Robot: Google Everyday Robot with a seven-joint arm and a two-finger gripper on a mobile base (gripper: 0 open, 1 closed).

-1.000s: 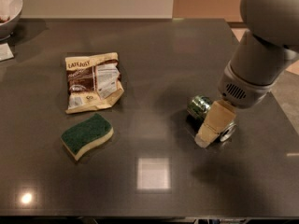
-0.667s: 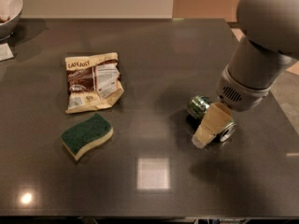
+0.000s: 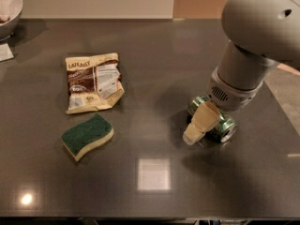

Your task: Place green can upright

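The green can (image 3: 223,127) lies on its side on the dark table (image 3: 154,69), right of centre, with one silver end facing the front right. My gripper (image 3: 202,121) hangs from the big grey arm (image 3: 243,64) and reaches down right at the can, covering its middle. A cream-coloured part of the gripper lies across the near side of the can and hangs just above the table in front of it. The can is not gripped.
A brown and white snack bag (image 3: 93,82) lies at the left. A green-topped sponge (image 3: 87,135) lies in front of it. A bowl (image 3: 9,8) stands at the back left corner. The table's right edge is close to the arm.
The gripper has shifted slightly to the left along the can. The can, bag and sponge have not moved.
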